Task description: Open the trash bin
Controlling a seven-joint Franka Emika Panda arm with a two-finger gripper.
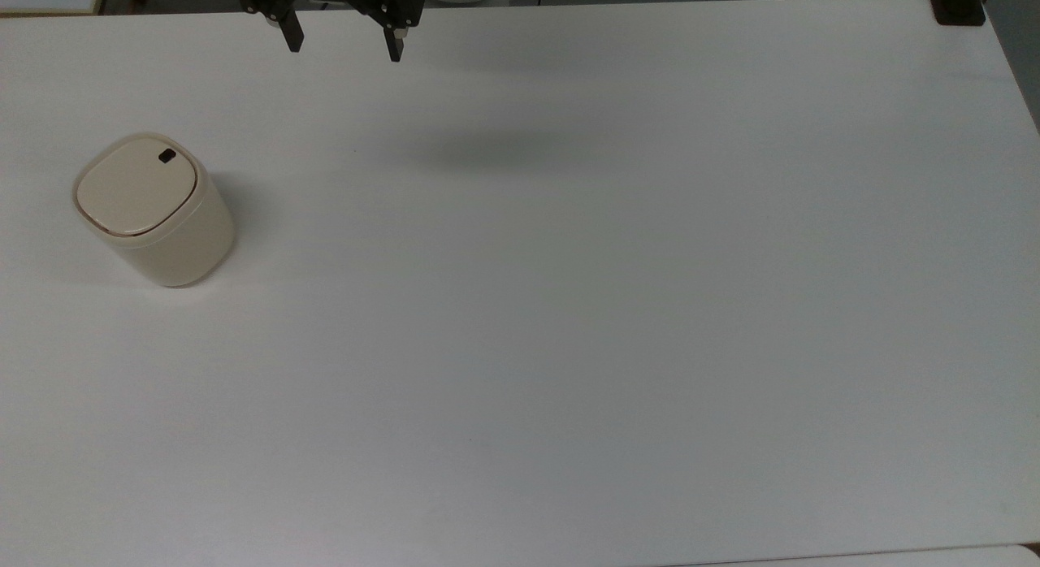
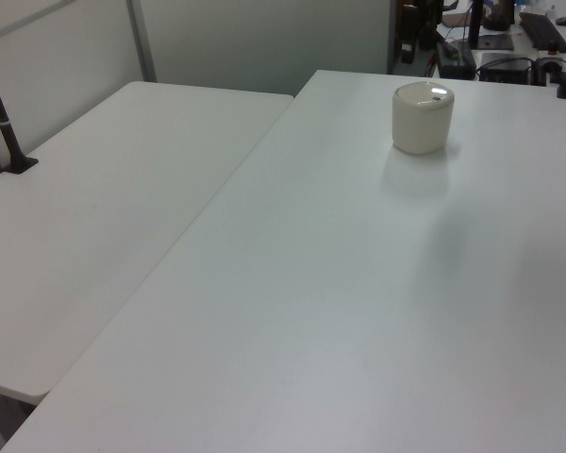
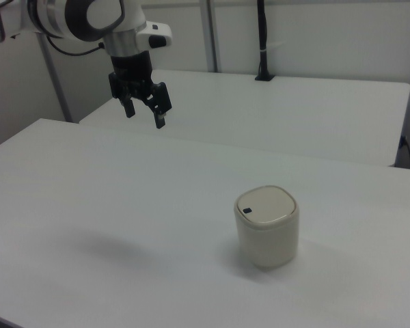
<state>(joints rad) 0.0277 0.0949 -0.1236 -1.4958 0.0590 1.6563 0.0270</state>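
— While I watch the top view, where is the trash bin (image 1: 154, 212)?

— Upright near the top view's left edge of the white table (image 1: 569, 307), lid (image 1: 136, 187) flat and closed, black button (image 1: 166, 155) at its rim.

— And my gripper (image 1: 342, 49)?

— Up in the air at the table's far edge, well apart from the bin, fingers spread wide with nothing between them.
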